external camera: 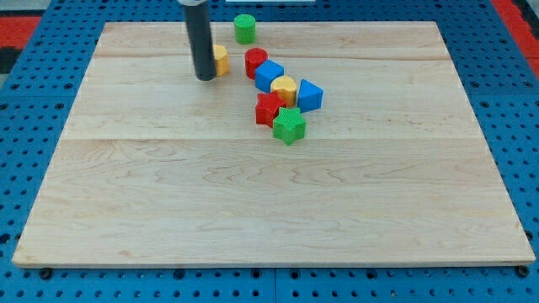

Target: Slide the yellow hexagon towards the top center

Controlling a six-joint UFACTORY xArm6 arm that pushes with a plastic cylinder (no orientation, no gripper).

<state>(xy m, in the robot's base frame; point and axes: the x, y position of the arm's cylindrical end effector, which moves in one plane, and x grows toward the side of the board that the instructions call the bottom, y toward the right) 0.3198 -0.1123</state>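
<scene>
Yellow hexagon [221,61] sits touching right side of your tip [205,78], bare rod gripping nothing. Push off-centre and it skids into red block [256,62].

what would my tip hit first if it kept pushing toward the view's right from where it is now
My tip sits at the left side of the yellow hexagon, apparently touching it, so that comes first. Beyond it lies the red cylinder, though depth is hard to judge.
</scene>
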